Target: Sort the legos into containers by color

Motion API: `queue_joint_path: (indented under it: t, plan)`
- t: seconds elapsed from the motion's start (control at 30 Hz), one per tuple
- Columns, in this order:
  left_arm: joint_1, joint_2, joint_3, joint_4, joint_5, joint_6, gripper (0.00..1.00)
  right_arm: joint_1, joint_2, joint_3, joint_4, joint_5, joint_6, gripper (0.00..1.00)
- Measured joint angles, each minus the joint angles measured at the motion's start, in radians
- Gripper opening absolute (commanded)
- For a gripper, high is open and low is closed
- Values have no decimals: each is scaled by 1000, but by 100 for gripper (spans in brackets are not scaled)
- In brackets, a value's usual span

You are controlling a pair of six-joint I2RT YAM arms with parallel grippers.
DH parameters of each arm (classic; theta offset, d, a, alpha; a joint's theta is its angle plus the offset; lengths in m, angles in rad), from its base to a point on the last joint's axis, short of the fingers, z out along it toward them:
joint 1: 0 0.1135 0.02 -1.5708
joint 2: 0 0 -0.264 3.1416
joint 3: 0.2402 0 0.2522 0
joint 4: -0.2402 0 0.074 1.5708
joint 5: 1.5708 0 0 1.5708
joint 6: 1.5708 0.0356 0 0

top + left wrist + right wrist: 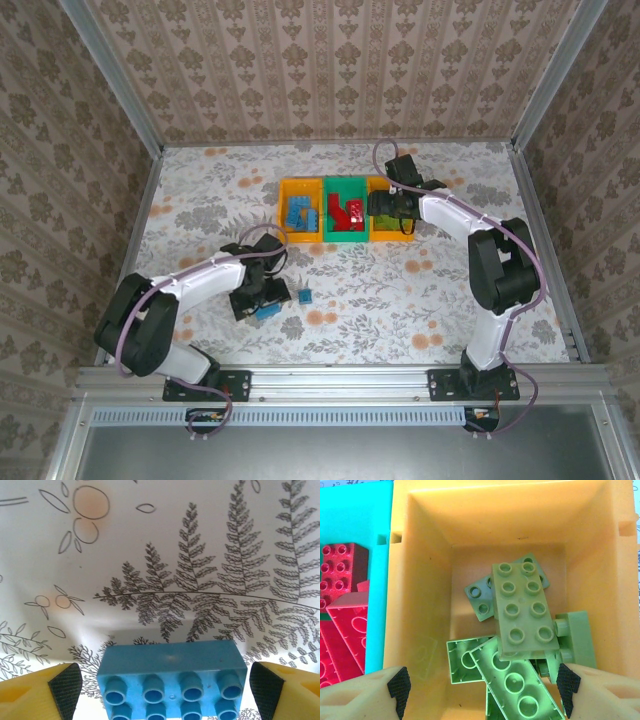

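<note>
The open left hand straddles a blue studded plastic brick, ready to close and lift. The right hand hangs open over an orange-yellow plastic bin.

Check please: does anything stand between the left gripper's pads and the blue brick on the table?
Nothing visible does. The blue brick lies between the pads of the open left gripper, with bare tablecloth in the gap.

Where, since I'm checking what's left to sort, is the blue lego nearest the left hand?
The blue lego lies on the table between the left hand's open fingers, front left; another blue lego sits just right of it.
</note>
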Motion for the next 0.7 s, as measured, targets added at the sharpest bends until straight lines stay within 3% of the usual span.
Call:
queue_joint_path:
  t: [0.23, 0.47, 0.7]
  plan:
    - [-14, 0, 1, -3, 0, -12, 87, 0, 0, 0, -1, 0, 0, 81]
    - [-14, 6, -1, 2, 3, -26, 78, 0, 0, 0, -2, 4, 0, 81]
    - [-14, 6, -1, 5, 3, -34, 58, 0, -3, -2, -4, 7, 0, 81]
